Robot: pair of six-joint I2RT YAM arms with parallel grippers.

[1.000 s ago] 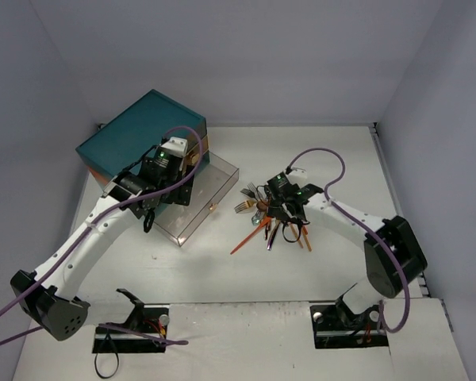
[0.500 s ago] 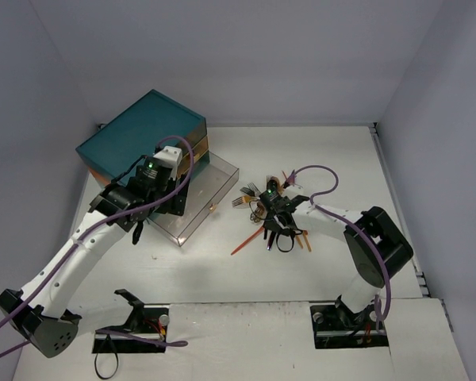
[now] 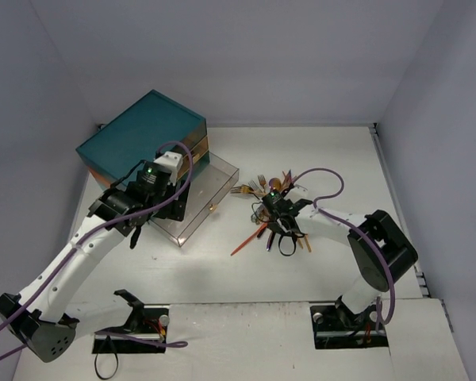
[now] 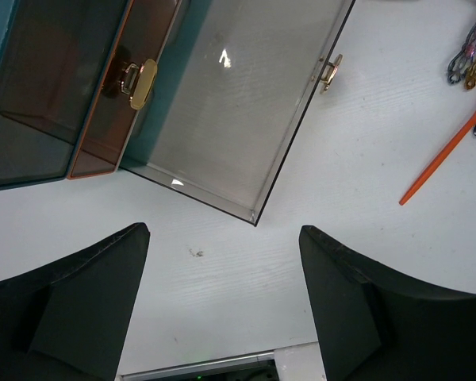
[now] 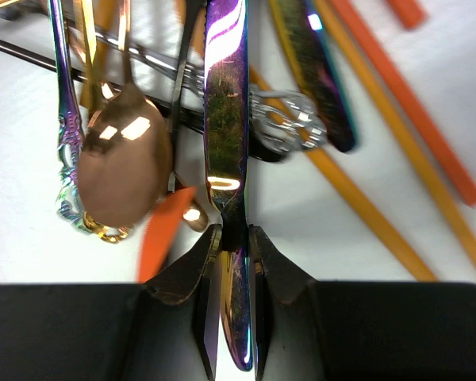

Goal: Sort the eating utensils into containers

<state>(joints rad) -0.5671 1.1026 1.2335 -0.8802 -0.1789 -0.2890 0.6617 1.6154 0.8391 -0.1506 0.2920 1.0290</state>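
The iridescent utensil [image 5: 226,103] is the piece in hand. It lies in the utensil pile [image 3: 274,210] in the middle of the desk [image 3: 317,159], close to the open drawer, with a copper spoon [image 5: 123,171] just beside it and orange chopsticks [image 5: 365,198] on its other side. My right fingers [image 5: 210,258] are pinched narrow on its handle end; I can't tell whether it is a fork or a spoon. I judge this to be the pick step, with the grasp just made and nothing lifted.

Next I need a straight lift that frees it without dragging its neighbours. Then I carry it left to the clear drawer [image 3: 202,194], which is pulled out of the teal chest [image 3: 139,135]; I see no utensil in it. My left fingers [image 4: 103,278] hang wide, holding nothing, over the desk by that drawer's near corner.

Against a second ago, the right fingers have closed from wide and that arm has tucked in over the pile. The left arm has shifted a little leftward.
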